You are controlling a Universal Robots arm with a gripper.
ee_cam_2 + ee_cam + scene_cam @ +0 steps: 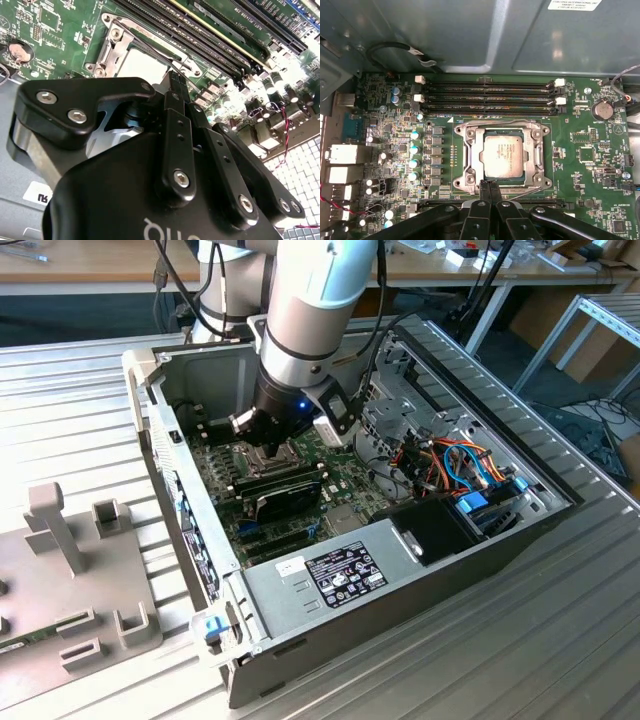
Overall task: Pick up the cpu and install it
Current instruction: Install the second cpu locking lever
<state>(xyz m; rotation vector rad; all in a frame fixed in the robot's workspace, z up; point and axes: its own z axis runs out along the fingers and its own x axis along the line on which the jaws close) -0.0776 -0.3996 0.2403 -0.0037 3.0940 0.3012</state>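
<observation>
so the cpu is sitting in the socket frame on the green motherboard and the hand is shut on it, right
Not quite. The cpu does sit inside the socket frame on the green motherboard, but the hand is not shut on it: the first wrist view shows its fingertips pressed together, empty, beside the frame's edge.

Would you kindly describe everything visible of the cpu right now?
The cpu is a small flat square with a dull silver-grey metal lid bearing faint print. It lies flat in the socket, ringed by the metal socket frame on the green motherboard. The pincer hovers at the frame's edge with its fingertips together, not holding it.
</observation>
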